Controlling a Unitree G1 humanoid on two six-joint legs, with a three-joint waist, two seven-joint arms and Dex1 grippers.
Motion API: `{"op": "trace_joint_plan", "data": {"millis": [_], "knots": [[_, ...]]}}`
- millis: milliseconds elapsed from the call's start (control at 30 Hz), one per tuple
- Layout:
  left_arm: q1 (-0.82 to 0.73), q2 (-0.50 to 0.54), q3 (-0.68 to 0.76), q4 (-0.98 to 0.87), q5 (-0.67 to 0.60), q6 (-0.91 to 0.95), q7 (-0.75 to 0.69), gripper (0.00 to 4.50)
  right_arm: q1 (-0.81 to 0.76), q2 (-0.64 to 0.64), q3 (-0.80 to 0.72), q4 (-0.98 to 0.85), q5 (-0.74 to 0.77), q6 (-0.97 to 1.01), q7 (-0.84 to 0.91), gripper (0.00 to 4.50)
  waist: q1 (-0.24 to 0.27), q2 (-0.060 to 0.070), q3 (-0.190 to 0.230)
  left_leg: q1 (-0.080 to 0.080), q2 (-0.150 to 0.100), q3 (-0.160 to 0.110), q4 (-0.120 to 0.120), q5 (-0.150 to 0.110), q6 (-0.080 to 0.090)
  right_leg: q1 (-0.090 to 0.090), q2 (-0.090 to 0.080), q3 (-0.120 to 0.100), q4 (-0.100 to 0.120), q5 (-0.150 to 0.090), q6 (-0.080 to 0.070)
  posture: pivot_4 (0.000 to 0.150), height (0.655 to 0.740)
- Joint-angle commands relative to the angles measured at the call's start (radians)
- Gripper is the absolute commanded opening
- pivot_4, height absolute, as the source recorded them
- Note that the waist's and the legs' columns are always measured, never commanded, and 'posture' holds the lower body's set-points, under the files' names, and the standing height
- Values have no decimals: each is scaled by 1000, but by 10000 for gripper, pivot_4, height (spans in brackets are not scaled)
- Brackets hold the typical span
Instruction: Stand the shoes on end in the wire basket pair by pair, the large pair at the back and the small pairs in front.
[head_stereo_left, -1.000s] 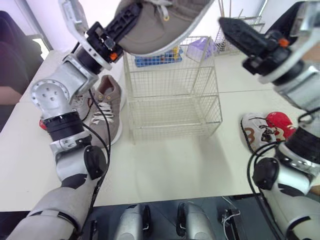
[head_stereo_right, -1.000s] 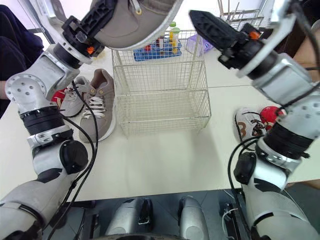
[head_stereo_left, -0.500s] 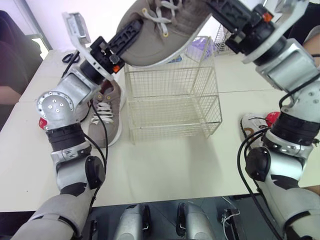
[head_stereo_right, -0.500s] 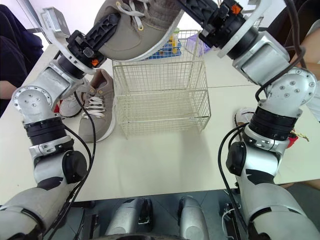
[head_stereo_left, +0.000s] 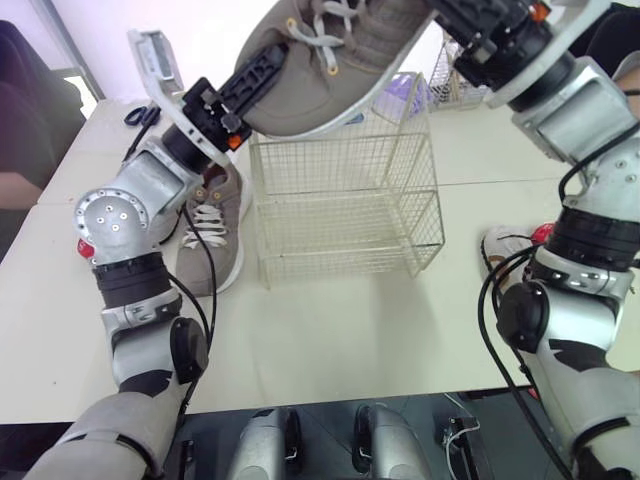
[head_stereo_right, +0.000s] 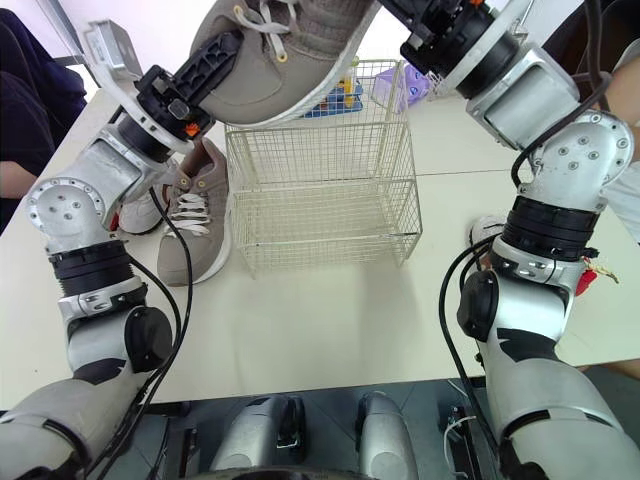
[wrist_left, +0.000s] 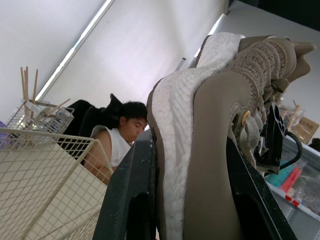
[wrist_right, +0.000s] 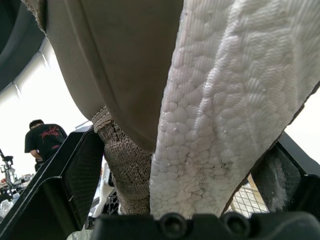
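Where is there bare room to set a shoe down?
The wire basket is empty; the raised grey shoe hangs over it. The table is bare in front of the basket. Crowded: the other grey shoe and a small shoe to its left, small shoes to its right.

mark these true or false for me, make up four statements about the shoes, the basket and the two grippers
1. The left gripper and the right gripper both clamp the large grey-brown shoe, one at each end. True.
2. That shoe stands on end inside the wire basket. False: it is held in the air above the basket, which has no shoes in it.
3. The matching large shoe lies on the table on the robot's left of the basket. True.
4. The small red and white shoes lie on the robot's left of the basket. False: they lie on the table on its right.
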Motion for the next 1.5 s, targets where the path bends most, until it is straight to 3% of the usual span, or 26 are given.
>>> {"op": "trace_joint_plan", "data": {"millis": [33, 100, 167, 233, 267, 467, 500, 667, 700, 800, 1067, 1300, 1500], "knots": [[8, 17, -30, -51, -30, 18, -2, 7916, -70, -18, -36, -13, 3, -62, 8, 42102, 1, 0, 0, 0, 0, 0, 0, 0, 0, 0, 0, 0, 0, 0, 0, 1500, 7400], [10, 17, -34, -50, -32, 15, 4, 7916, -75, -16, -29, -16, 2, -60, 22, 36574, 1, 0, 0, 0, 0, 0, 0, 0, 0, 0, 0, 0, 0, 0, 0, 1500, 7400], [16, 20, -43, -55, -23, 6, 4, 7916, -82, -18, -19, -13, -3, -59, 32, 27153, 1, 0, 0, 0, 0, 0, 0, 0, 0, 0, 0, 0, 0, 0, 0, 1500, 7400], [18, 21, -48, -58, -16, -3, 6, 7916, -92, -23, -10, -4, -15, -60, 42, 20610, 0, 0, 0, 0, 0, 0, 0, 0, 0, 0, 0, 0, 0, 0, 0, 1500, 7400], [18, 22, -49, -61, -17, -4, 6, 7916, -99, -26, -6, 2, -22, -61, 48, 18762, 0, 0, 0, 0, 0, 0, 0, 0, 0, 0, 0, 0, 0, 0, 0, 1500, 7400], [35, 60, -69, -92, -21, 10, -21, 7916, -151, -48, 13, 63, -68, -64, 86, 18006, -1, 0, 0, 0, 0, 0, 0, 0, 0, 0, 0, 0, -1, 0, 0, 1500, 7400], [37, 68, -68, -95, -29, 16, -24, 17862, -159, -51, 17, 74, -77, -69, 93, 17990, 0, 0, 0, 0, 0, 0, 0, 0, 0, 0, 0, 0, -1, 0, 0, 1500, 7400], [60, 128, -83, -115, -20, 18, -69, 42482, -191, -67, 34, 117, -123, -87, 138, 17990, 0, 0, 0, -1, 0, 0, 0, 0, 0, 0, 0, 0, -1, 0, 0, 1500, 7400], [67, 144, -84, -120, -19, 17, -84, 44352, -200, -75, 39, 132, -141, -99, 152, 17990, -1, 0, 0, -1, 0, 0, 0, 0, 0, 0, 0, 0, -1, 0, 0, 1500, 7400], [90, 192, -82, -139, -24, 20, -129, 44352, -224, -108, 70, 178, -222, -154, 205, 17990, -3, 0, 0, -1, 0, 0, -1, 0, 0, -1, 0, 0, -1, 0, 0, 1500, 7400], [160, 375, -45, -129, -20, 45, -218, 44352, -422, -295, 305, 574, -611, -570, 711, 17990, -4, 1, 1, -2, 0, 2, -2, 0, 0, -4, 0, 2, -2, 0, 0, 1500, 7400], [171, 374, -43, -149, -25, 16, -195, 44352, -551, -263, 414, 884, -837, -948, 1007, 17990, -9, 1, 1, -1, 0, 4, -5, 0, -1, -5, 0, 3, -2, 0, 0, 1500, 7400], [191, 357, -31, -188, -45, 7, -159, 44352, -585, -204, 442, 1067, -974, -1193, 1045, 17990, -7, 1, 1, -2, 0, 4, -5, 1, -2, -5, 0, 3, -2, 0, 0, 1500, 7400]]}}
